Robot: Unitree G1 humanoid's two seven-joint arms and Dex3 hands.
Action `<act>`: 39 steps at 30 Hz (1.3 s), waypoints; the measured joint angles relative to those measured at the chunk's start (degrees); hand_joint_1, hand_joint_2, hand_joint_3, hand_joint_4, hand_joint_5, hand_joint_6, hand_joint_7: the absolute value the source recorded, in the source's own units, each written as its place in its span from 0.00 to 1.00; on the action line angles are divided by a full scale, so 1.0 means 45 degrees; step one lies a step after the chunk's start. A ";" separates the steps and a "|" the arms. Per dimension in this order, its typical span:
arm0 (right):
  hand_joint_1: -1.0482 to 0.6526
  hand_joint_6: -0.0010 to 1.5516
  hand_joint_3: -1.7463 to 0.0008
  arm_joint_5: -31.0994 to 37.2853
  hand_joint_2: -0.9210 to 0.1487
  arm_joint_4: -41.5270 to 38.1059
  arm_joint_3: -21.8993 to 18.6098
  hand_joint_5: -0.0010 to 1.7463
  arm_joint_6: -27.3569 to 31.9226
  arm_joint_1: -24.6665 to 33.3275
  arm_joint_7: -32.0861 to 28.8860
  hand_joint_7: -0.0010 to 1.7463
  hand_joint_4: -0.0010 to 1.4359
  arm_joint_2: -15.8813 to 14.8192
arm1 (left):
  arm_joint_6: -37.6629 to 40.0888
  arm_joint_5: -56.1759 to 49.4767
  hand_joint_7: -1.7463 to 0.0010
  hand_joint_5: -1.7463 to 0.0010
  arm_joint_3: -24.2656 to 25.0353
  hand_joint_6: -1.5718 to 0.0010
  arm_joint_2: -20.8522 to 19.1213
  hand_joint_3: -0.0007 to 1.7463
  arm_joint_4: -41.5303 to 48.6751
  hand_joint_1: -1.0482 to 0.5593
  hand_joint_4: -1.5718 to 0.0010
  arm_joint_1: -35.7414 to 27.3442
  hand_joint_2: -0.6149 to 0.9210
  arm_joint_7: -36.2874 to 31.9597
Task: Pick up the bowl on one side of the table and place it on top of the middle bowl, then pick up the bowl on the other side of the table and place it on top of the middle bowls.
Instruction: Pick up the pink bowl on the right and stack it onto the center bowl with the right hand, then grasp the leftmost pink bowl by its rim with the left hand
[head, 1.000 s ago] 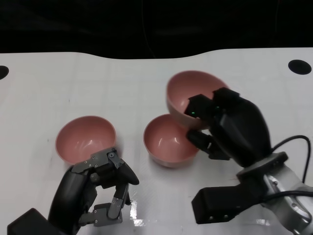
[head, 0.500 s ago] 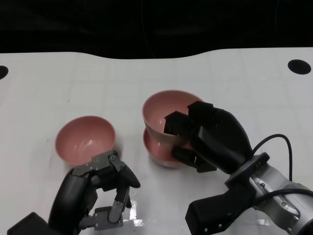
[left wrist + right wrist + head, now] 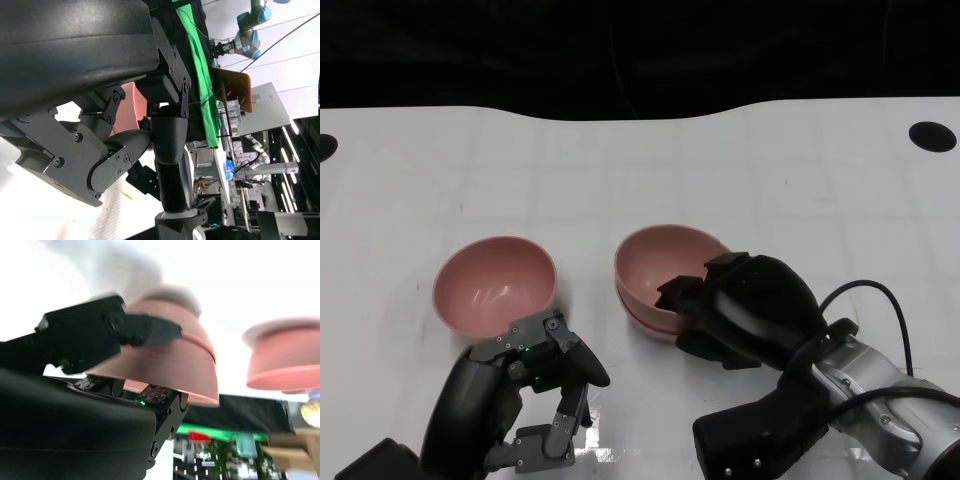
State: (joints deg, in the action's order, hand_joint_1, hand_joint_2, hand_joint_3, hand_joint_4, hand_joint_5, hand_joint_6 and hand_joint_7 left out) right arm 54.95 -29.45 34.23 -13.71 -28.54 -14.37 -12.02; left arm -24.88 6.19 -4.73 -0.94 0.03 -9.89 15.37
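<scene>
A pink bowl (image 3: pixel 666 264) sits nested in the middle pink bowl (image 3: pixel 642 322), whose rim shows just below it. My right hand (image 3: pixel 745 312) is letting go of the upper bowl's near right rim, fingers hooked over the edge. The right wrist view shows the stacked pair (image 3: pixel 170 365) with a finger (image 3: pixel 140 330) across the upper bowl's wall. Another pink bowl (image 3: pixel 495 280) (image 3: pixel 285 360) stands alone at the left. My left hand (image 3: pixel 525 400) hovers just in front of it, fingers half curled and holding nothing; a pink patch of the stacked bowls shows behind its fingers.
The white table (image 3: pixel 620 170) ends in a wavy far edge against a dark background. Black round holes lie at the far right (image 3: pixel 932 136) and far left (image 3: pixel 325 147). A black cable (image 3: pixel 880 295) loops from my right forearm.
My right hand has lowered the bowl into the middle bowl. The left hand has barely moved.
</scene>
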 measured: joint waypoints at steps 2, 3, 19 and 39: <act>0.22 0.30 0.77 0.0008 0.00 0.0449 0.0001 0.03 0.0350 0.0024 0.0667 0.00 0.29 -0.0055 | 0.0001 0.0000 0.23 0.02 -0.0005 0.49 0.0031 0.73 -0.0003 0.53 0.48 -0.0003 0.67 0.0000; 0.21 0.29 0.76 0.0008 0.00 0.0708 0.0001 0.03 0.0492 0.0044 0.0966 0.00 0.28 -0.0102 | 0.0003 -0.0002 0.23 0.02 -0.0007 0.49 0.0045 0.73 -0.0004 0.53 0.48 -0.0003 0.67 -0.0001; 0.21 0.27 0.72 -0.1438 0.00 0.5706 -0.1606 0.05 0.0667 0.2580 0.1822 0.00 0.31 -0.1151 | 0.0031 -0.0156 0.22 0.01 0.0018 0.48 0.0127 0.73 0.0036 0.52 0.48 0.0074 0.66 -0.0008; 0.49 0.52 0.90 -0.6755 0.00 0.8448 -0.4429 0.57 -0.2020 0.7413 0.2484 0.12 0.34 -0.1461 | 0.0080 -0.0265 0.23 0.05 0.0347 0.49 0.0143 0.73 0.0340 0.55 0.50 0.0398 0.67 -0.0272</act>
State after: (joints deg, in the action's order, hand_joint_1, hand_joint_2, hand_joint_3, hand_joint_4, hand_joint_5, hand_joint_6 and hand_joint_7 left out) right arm 24.55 8.57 14.30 -22.80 4.82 -3.19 -18.60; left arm -24.52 5.00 -3.17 -0.29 1.56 -8.10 14.14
